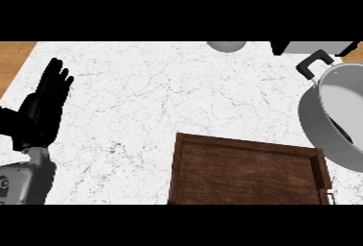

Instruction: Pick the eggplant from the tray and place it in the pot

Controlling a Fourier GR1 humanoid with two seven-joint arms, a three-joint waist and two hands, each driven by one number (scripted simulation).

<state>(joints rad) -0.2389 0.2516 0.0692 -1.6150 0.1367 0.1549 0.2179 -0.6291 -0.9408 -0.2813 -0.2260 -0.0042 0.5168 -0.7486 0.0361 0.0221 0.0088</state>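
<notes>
The left hand [44, 108] rests at the left edge, fingers straight and apart, holding nothing. The wooden tray [248, 173] sits on the marble surface [142, 96] beside the steel pot [333, 115].

No legible text, label, brand or number appears; a small dark mark on the grey left forearm [21, 185] cannot be read.
</notes>
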